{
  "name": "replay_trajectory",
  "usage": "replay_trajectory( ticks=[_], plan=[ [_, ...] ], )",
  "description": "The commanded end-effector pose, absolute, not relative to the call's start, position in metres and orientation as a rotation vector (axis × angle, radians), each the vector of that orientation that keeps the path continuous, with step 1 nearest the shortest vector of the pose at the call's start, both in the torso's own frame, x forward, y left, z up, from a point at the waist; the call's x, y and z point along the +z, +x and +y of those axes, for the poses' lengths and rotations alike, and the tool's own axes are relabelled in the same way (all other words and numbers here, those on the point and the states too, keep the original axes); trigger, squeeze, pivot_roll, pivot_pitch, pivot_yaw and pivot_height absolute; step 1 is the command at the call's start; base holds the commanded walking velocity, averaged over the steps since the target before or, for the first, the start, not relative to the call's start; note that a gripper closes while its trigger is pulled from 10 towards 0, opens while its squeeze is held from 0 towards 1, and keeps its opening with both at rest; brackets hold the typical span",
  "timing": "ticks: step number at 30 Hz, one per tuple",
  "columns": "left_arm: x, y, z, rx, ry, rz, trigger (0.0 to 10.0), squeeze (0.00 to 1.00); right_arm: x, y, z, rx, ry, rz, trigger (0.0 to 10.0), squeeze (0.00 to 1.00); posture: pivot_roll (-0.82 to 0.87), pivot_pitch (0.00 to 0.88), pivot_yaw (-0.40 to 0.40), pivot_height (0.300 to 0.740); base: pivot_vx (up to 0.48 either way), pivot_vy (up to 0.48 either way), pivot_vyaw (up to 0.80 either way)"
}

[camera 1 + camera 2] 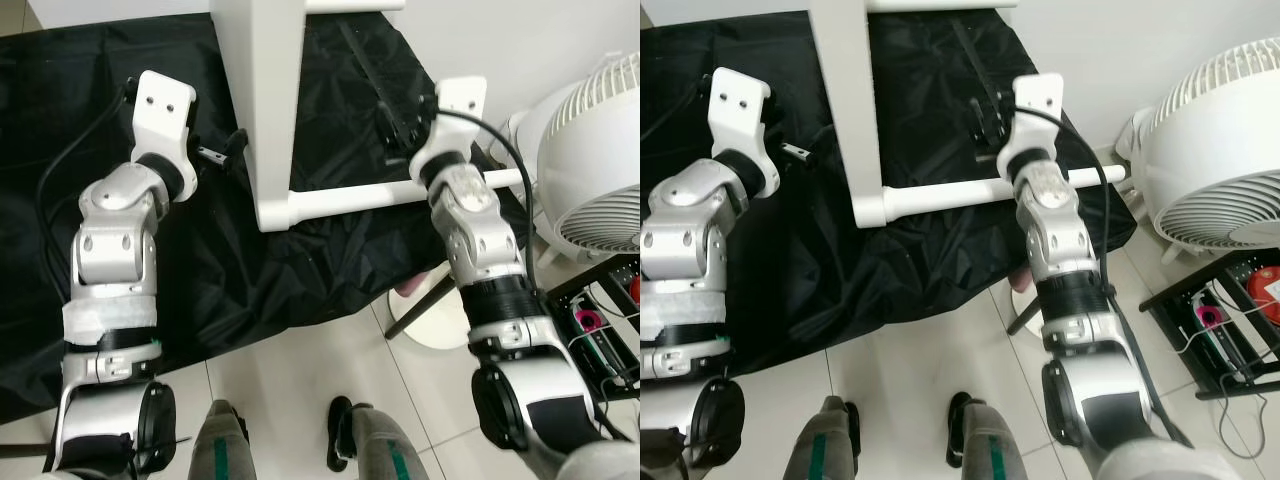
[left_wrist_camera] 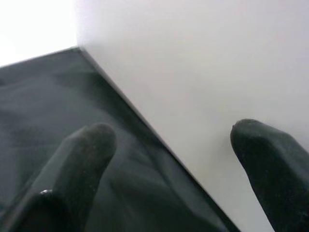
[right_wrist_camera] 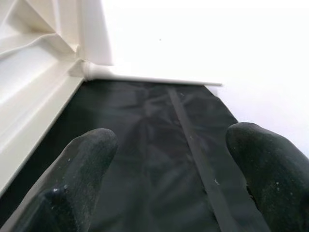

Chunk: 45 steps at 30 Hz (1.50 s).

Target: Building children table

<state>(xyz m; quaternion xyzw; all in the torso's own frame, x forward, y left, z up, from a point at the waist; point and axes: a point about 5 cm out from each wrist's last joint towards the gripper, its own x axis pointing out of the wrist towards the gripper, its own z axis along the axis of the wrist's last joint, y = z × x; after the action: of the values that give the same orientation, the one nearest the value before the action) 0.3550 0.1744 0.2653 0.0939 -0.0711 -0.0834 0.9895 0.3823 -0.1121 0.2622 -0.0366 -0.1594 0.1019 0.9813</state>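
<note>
Table frame (image 1: 270, 110), white, is lying on a black cloth (image 1: 90, 230) spread over a table, with the white tabletop, standing on its edge, running toward the robot and a thin white rod (image 1: 350, 195) branching off its near end toward the robot's right. Left gripper (image 1: 222, 155) is hovering low over the cloth just beside the left face of the white tabletop; in the left wrist view its 2 black fingers (image 2: 87, 150) are standing wide apart, 1 over the cloth and the other against the white face of the tabletop, gripping nothing. Right gripper (image 1: 395, 115) is reaching over the rod, its tips sitting above the cloth on the far side of the rod; in the right wrist view its fingers (image 3: 82, 164) are also spread wide and holding nothing, with the dark cloth between them and more white frame pieces meeting at a joint farther on. Both silver arms are bending forward from the lower corners of the head views. White fan (image 1: 590, 160) is standing on the floor at the robot's right, well apart from the white tabletop, and a black wire rack (image 1: 600, 300) with a pink item is sitting just below it. Robot's 2 feet (image 1: 340, 430) are showing on the tiles near the cloth's edge.
</note>
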Motion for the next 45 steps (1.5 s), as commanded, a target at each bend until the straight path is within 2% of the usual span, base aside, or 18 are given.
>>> replay_trajectory(
  ticks=[1, 5, 8, 14, 17, 18, 20, 22, 32, 36, 42, 45],
  plan=[
    [0.272, 0.359, 0.183, 0.100, 0.145, -0.185, 10.0, 0.00, 0.261, 0.385, -0.107, 0.211, -0.074, -0.313, 10.0, 0.00, 0.06, 0.265, -0.050, 0.740, 0.000, 0.000, 0.00],
    [0.293, 0.372, 0.171, 0.087, 0.154, -0.227, 10.0, 0.00, 0.285, 0.394, -0.092, 0.228, -0.067, -0.340, 10.0, 0.00, 0.08, 0.360, -0.066, 0.740, 0.000, 0.000, 0.00],
    [0.303, 0.378, 0.169, 0.100, 0.192, -0.232, 10.0, 0.00, 0.299, 0.397, -0.087, 0.238, -0.074, -0.371, 10.0, 0.00, 0.07, 0.398, -0.062, 0.740, 0.000, 0.000, 0.00],
    [0.315, 0.390, 0.172, 0.173, 0.202, -0.207, 10.0, 0.00, 0.318, 0.403, -0.078, 0.280, -0.063, -0.411, 10.0, 0.00, 0.07, 0.464, -0.055, 0.740, 0.000, 0.000, 0.00],
    [0.319, 0.393, 0.171, 0.183, 0.191, -0.207, 10.0, 0.00, 0.322, 0.404, -0.077, 0.286, -0.063, -0.418, 10.0, 0.00, 0.07, 0.464, -0.055, 0.740, 0.000, 0.000, 0.00],
    [0.325, 0.395, 0.168, 0.185, 0.186, -0.222, 10.0, 0.00, 0.327, 0.405, -0.077, 0.285, -0.053, -0.430, 10.0, 0.00, 0.07, 0.497, -0.054, 0.740, 0.000, 0.000, 0.00],
    [0.325, 0.395, 0.168, 0.185, 0.186, -0.222, 10.0, 0.00, 0.327, 0.405, -0.077, 0.285, -0.053, -0.430, 10.0, 0.00, 0.07, 0.497, -0.054, 0.740, 0.000, 0.000, 0.00],
    [0.343, 0.397, 0.155, 0.173, 0.205, -0.271, 10.0, 0.00, 0.338, 0.406, -0.072, 0.285, -0.046, -0.455, 10.0, 0.00, 0.08, 0.521, -0.058, 0.740, 0.000, 0.000, 0.00],
    [0.380, 0.392, 0.131, 0.133, 0.154, -0.379, 10.0, 0.00, 0.361, 0.399, -0.051, 0.302, -0.021, -0.552, 10.0, 0.00, 0.10, 0.507, -0.074, 0.740, 0.000, 0.000, 0.00],
    [0.399, 0.387, 0.114, 0.079, 0.146, -0.443, 10.0, 0.00, 0.381, 0.392, -0.037, 0.329, 0.007, -0.633, 10.0, 0.00, 0.10, 0.469, -0.074, 0.740, 0.000, 0.000, 0.00],
    [0.404, 0.384, 0.107, 0.056, 0.127, -0.470, 10.0, 0.00, 0.390, 0.387, -0.031, 0.341, 0.022, -0.672, 10.0, 0.00, 0.09, 0.457, -0.076, 0.740, 0.000, 0.000, 0.00],
    [0.411, 0.377, 0.097, 0.023, 0.110, -0.513, 10.0, 0.00, 0.406, 0.377, -0.021, 0.367, 0.052, -0.741, 10.0, 0.00, 0.09, 0.443, -0.082, 0.740, 0.000, 0.000, 0.00]
  ],
)
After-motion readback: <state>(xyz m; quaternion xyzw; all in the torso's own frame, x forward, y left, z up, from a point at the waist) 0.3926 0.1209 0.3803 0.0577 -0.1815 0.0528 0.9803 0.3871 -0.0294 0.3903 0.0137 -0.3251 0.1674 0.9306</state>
